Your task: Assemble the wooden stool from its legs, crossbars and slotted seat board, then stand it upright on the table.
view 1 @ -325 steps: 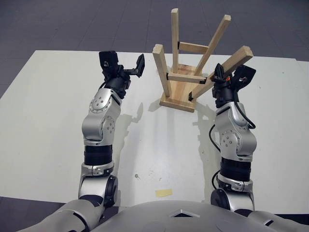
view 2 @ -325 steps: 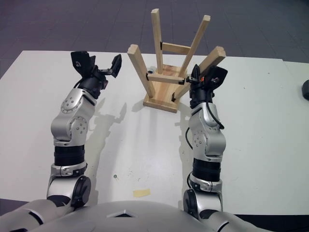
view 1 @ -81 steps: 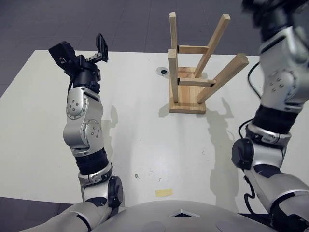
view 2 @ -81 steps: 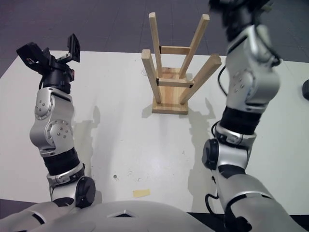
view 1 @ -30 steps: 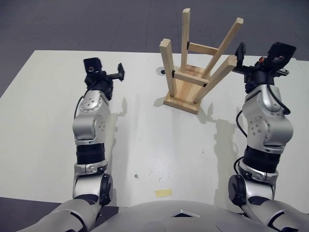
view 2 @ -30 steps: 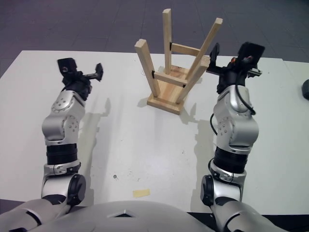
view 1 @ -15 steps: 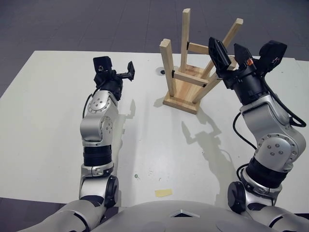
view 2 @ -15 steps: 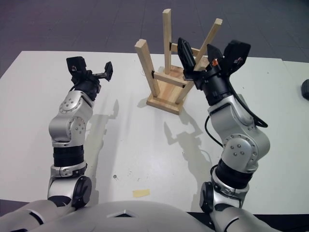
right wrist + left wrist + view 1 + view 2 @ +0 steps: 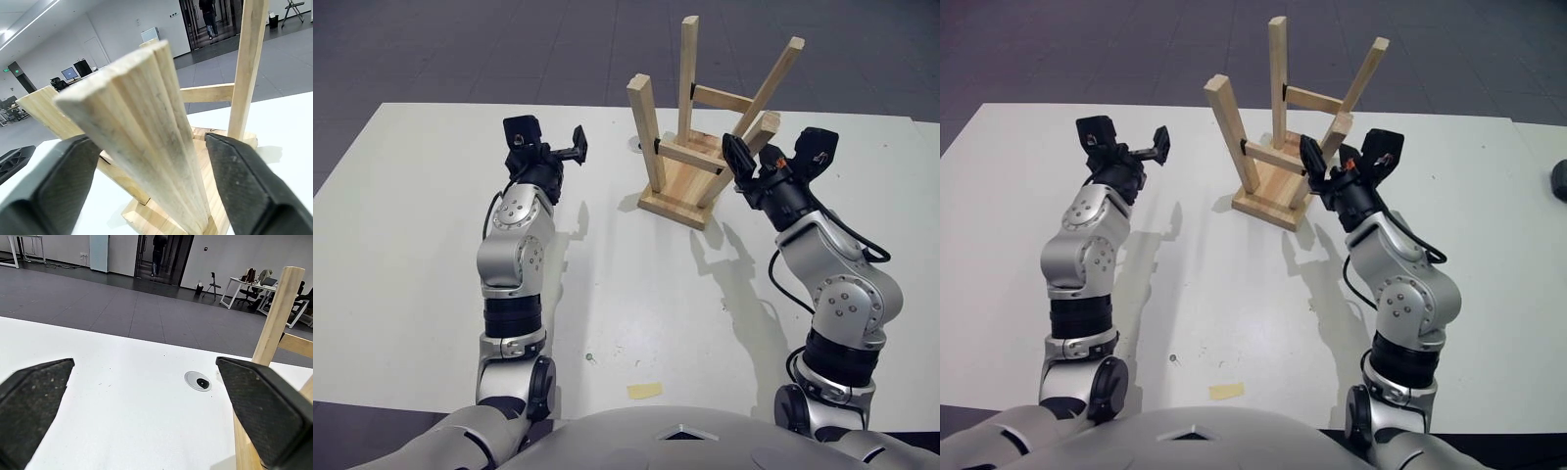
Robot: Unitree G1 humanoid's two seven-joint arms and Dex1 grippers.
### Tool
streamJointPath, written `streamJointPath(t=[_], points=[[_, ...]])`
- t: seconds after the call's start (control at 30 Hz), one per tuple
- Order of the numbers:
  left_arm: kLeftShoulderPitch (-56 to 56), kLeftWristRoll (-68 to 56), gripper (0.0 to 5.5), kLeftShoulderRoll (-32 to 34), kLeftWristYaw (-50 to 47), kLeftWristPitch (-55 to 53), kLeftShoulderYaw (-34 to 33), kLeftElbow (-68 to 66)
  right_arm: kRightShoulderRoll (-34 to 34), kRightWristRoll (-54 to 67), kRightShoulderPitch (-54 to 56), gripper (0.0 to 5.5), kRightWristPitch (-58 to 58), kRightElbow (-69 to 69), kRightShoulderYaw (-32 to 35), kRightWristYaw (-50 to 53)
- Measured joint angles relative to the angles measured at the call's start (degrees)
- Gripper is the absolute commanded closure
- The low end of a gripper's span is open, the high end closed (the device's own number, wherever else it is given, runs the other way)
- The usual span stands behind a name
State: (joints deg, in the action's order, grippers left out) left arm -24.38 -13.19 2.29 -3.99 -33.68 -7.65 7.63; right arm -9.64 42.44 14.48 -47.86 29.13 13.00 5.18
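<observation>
Well, the big white table [image 9: 411, 245] is holding everything. The wooden stool [image 9: 677, 186] is sitting upside down out at the table's 12 o'clock side. Its seat board is resting on the table and its four legs are pointing up, with the crossbars joining them. The right gripper [image 9: 773, 147] is hanging at the stool's 3 o'clock side. Its fingers are spread apart, one on each side of the nearest leg [image 9: 161, 147], and they are not squeezing it. The left gripper [image 9: 548, 142] is hanging above the table at the stool's 9 o'clock side, well apart from it, with its fingers wide apart and holding nothing. A small round hole cover [image 9: 197, 381] is lying in the table just left of the stool. A little yellow bit of tape [image 9: 645, 391] is lying at the table's 6 o'clock edge.
</observation>
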Motion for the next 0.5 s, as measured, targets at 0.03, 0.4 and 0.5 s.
streamJointPath(t=[0.03,0.4,0.5], points=[[0.0,0.0,0.1,0.0,-0.01,0.0,-0.07,0.0,0.0,0.0,0.0,2.35,0.07,-0.07,0.02,-0.08],[-0.01,0.01,0.1,0.01,-0.27,0.02,-0.63,-0.17,0.01,0.2,0.44,3.67,1.14,-2.28,1.08,-1.44],[-0.01,0.01,0.1,0.02,-0.29,0.02,-0.73,-0.21,-1.6,0.22,0.5,3.7,1.16,-3.04,1.11,-3.42]])
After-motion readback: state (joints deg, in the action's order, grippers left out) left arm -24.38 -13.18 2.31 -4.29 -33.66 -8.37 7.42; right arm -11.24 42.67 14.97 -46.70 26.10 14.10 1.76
